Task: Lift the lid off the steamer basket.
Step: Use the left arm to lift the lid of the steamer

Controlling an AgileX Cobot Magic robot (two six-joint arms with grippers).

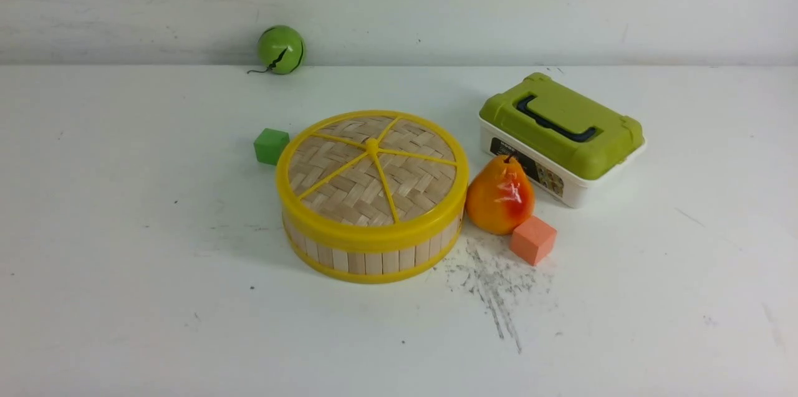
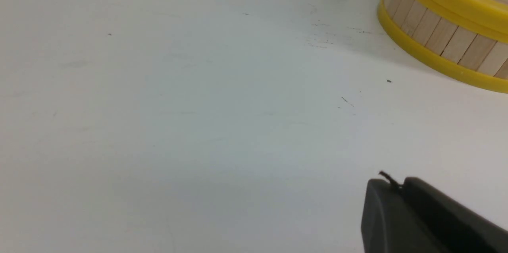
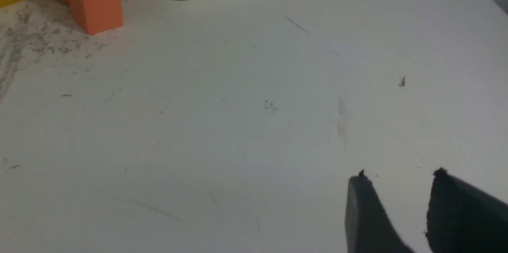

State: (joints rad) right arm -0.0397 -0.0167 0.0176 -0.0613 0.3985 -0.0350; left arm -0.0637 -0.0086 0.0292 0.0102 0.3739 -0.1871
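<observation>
The lid [image 1: 372, 172], a woven bamboo disc with a thick yellow rim and yellow spokes, sits closed on the steamer basket [image 1: 368, 257] at the middle of the table. Part of the basket's slat wall [image 2: 440, 38] and the lid's rim [image 2: 456, 2] show in the left wrist view. My left gripper [image 2: 397, 185] is shut with nothing in it, over bare table well short of the basket. My right gripper [image 3: 401, 177] is open and empty over bare table, far from the basket. Neither gripper appears in the front view.
A green cube [image 1: 271, 146] lies against the basket's left side and an orange pear [image 1: 500, 196] against its right. An orange cube [image 1: 533, 239] sits in front of the pear. A white box with a green lid [image 1: 561, 135] stands at the right; a green ball [image 1: 281, 49] rests by the back wall.
</observation>
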